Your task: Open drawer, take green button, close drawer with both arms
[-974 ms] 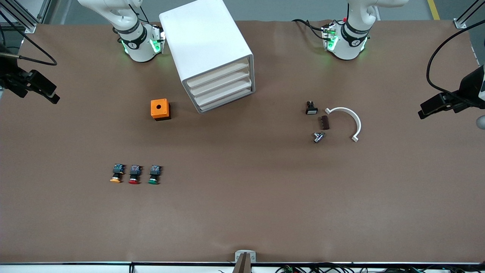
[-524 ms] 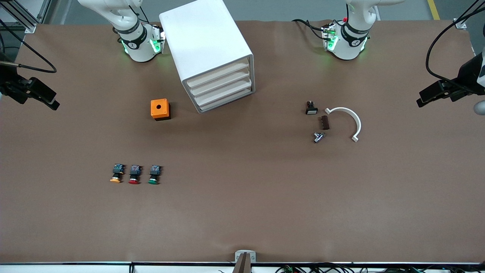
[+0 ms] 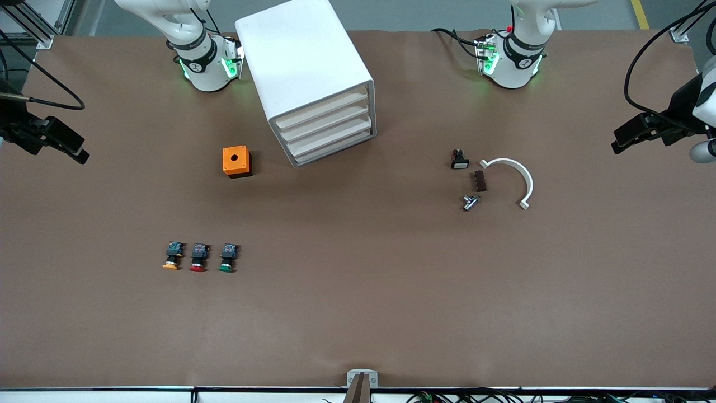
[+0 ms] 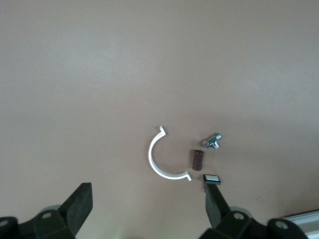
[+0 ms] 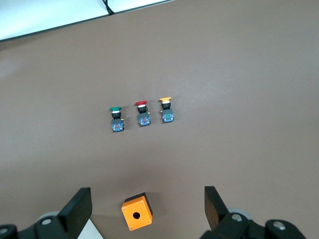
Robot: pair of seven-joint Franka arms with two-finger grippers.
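The white cabinet stands between the arm bases, with three drawers stacked in its front. The lower drawer is shut, like the others. The green-capped button lies on the table beside a red-capped and an orange-capped one. It also shows in the right wrist view. My right gripper hangs open and empty in the air at the right arm's end of the table; it also shows in its own wrist view. My left gripper hangs open and empty at the left arm's end, as its wrist view shows.
An orange box with a hole sits beside the cabinet, toward the right arm's end. Toward the left arm's end lie a white half-ring, a brown block, a black switch and a metal part.
The left gripper has shifted toward the robots' side of the table. The right gripper has shifted slightly. Nothing on the table has moved.
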